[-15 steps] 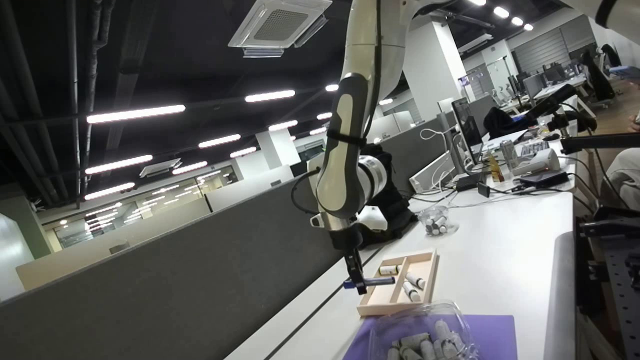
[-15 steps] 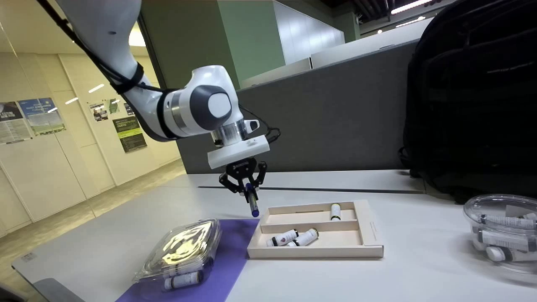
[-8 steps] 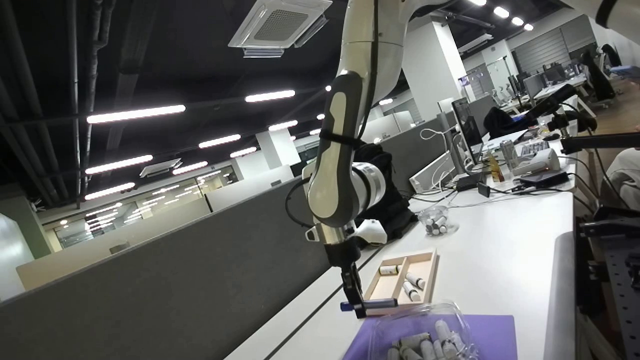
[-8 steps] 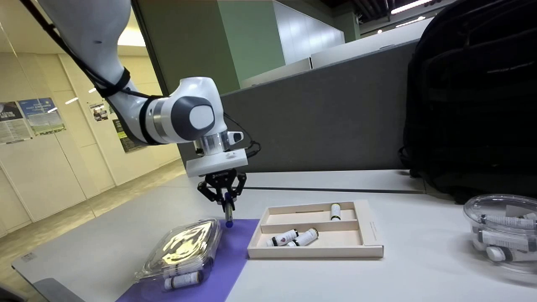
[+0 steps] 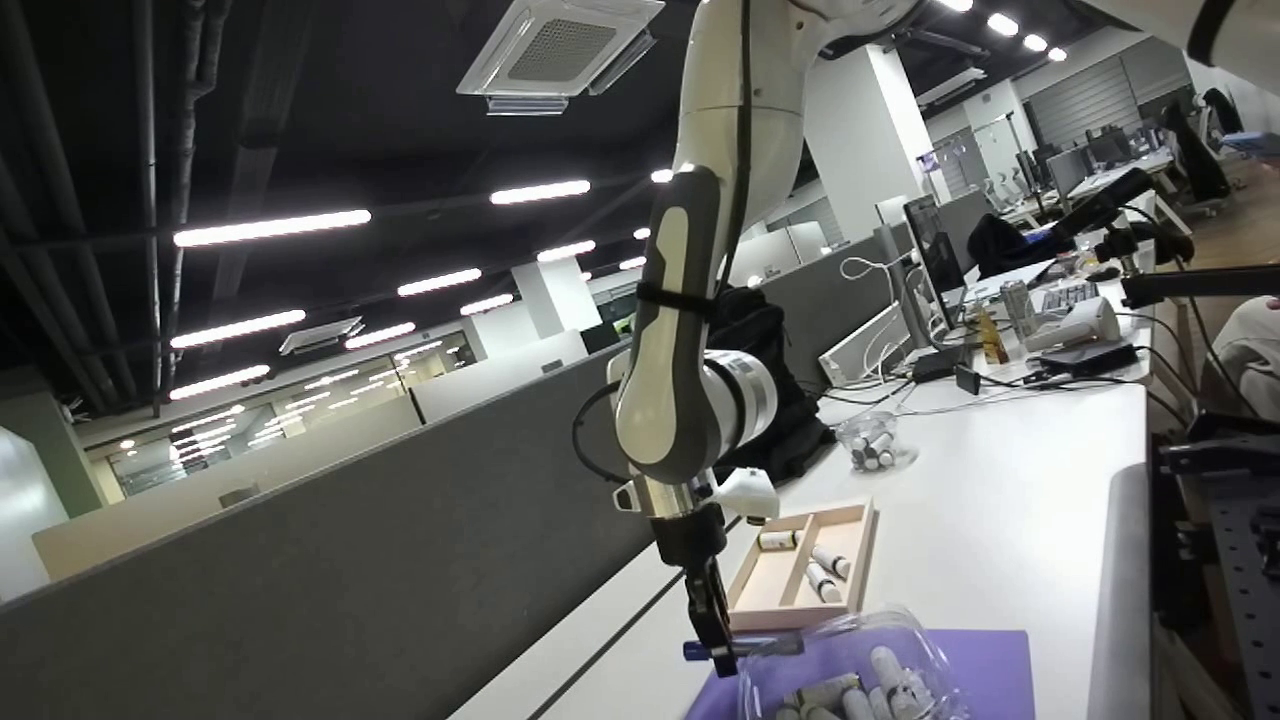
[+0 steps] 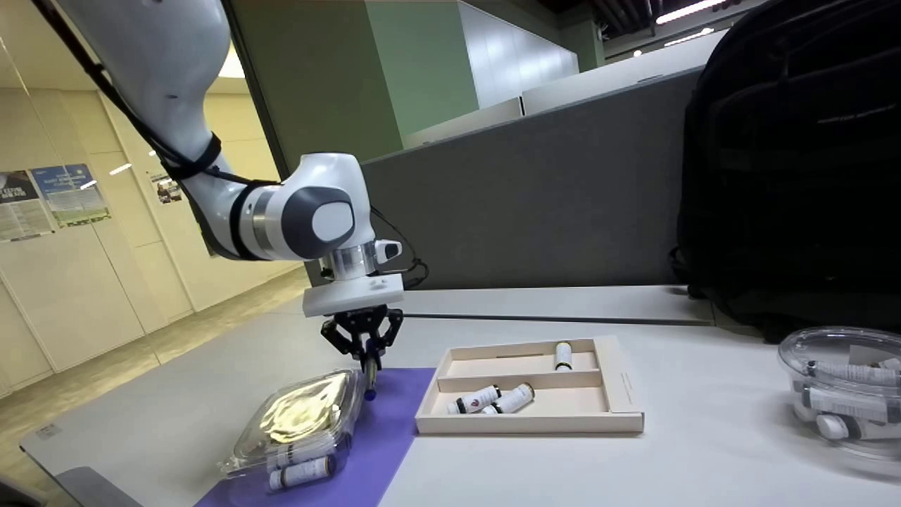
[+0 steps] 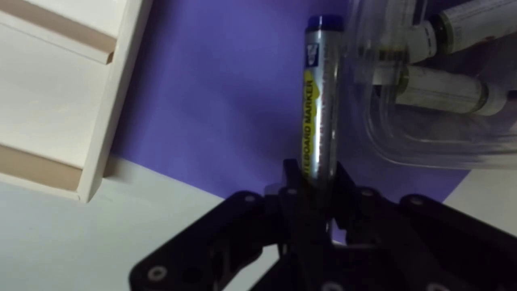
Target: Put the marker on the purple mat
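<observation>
Premises: an office. Desk (image 5: 1020, 500) bears monitor (image 5: 935, 255) and keyboard (image 5: 1070, 296); grey partition (image 5: 450, 510) alongside it; more monitors (image 5: 1067, 170) beyond the desk.

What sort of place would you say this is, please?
Probably an open-plan office: an exterior view shows a monitor, a keyboard and a long grey partition.
</observation>
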Action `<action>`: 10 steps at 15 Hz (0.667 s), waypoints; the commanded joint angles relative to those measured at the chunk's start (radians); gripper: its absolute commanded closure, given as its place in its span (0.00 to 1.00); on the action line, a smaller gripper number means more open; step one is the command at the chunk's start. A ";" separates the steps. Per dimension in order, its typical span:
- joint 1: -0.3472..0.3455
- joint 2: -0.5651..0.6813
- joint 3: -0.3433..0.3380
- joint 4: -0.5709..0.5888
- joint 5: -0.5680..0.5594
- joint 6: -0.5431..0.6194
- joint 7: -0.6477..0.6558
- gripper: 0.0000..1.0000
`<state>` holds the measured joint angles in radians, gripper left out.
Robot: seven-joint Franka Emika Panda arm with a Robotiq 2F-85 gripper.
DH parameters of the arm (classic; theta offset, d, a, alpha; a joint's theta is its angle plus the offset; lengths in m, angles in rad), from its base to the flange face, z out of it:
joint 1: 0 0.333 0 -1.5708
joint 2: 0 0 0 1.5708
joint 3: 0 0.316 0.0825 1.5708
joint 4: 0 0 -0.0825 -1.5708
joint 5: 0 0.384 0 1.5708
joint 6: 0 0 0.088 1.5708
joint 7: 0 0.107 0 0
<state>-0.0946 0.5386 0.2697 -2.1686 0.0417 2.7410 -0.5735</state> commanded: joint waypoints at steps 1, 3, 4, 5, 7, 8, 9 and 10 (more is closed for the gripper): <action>-0.011 0.012 0.006 0.007 0.009 0.004 0.026 0.95; -0.013 0.015 0.005 0.007 0.007 0.001 0.029 0.54; -0.015 0.014 0.005 0.007 0.009 -0.001 0.031 0.53; -0.016 0.013 0.003 0.006 0.009 -0.001 0.034 0.47; -0.028 0.006 0.010 0.004 0.020 -0.001 0.030 0.33; -0.037 -0.001 0.015 0.002 0.030 -0.001 0.027 0.27; -0.044 -0.008 0.021 0.001 0.040 -0.001 0.023 0.20; -0.051 -0.020 0.028 -0.004 0.049 0.002 0.020 0.13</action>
<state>-0.1160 0.5525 0.2714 -2.1634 0.0649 2.7442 -0.5684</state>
